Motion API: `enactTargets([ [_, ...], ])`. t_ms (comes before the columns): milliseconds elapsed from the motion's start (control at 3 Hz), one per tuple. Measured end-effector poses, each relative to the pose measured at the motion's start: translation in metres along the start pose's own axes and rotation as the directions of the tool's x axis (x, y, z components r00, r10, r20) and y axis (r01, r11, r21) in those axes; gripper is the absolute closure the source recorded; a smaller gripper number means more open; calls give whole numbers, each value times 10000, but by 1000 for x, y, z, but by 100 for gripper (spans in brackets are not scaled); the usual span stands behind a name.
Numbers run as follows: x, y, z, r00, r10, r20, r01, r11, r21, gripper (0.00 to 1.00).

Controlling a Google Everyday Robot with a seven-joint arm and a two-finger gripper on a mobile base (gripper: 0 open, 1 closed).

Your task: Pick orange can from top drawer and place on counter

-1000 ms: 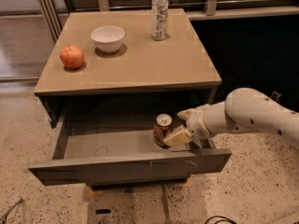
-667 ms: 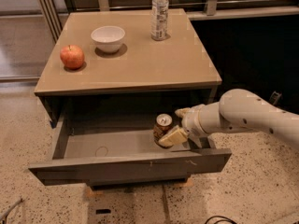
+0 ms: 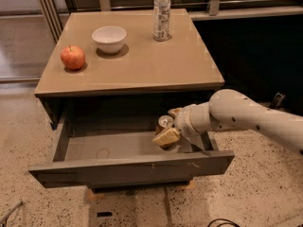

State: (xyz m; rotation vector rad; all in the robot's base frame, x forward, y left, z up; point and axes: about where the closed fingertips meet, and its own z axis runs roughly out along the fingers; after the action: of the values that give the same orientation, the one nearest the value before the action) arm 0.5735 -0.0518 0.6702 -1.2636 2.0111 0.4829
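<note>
The orange can [image 3: 164, 122] stands upright at the right end of the open top drawer [image 3: 109, 146], its silver top showing. My gripper [image 3: 170, 125] reaches into the drawer from the right and is open. Its fingers straddle the can, with the tan near fingertip [image 3: 165, 137] in front of it and the far fingertip [image 3: 175, 111] behind it. The can's lower body is hidden behind the near finger. The can rests on the drawer floor. The tan counter [image 3: 142, 65] lies above the drawer.
On the counter stand a red apple [image 3: 73, 57] at the left, a white bowl [image 3: 109, 38] at the back middle, and a clear plastic bottle [image 3: 162, 14] at the back right. The drawer's front panel [image 3: 132, 167] juts toward me. Speckled floor surrounds the cabinet.
My gripper and arm have moved a little to the left, so the fingers sit further around the can. The can has stayed in place.
</note>
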Motion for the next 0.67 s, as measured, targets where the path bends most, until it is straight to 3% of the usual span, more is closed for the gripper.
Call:
enactTargets([
  [333, -1, 0, 2, 10000, -11, 15, 11, 10000, -27, 39],
  [667, -1, 0, 2, 10000, -11, 15, 11, 10000, -27, 63],
])
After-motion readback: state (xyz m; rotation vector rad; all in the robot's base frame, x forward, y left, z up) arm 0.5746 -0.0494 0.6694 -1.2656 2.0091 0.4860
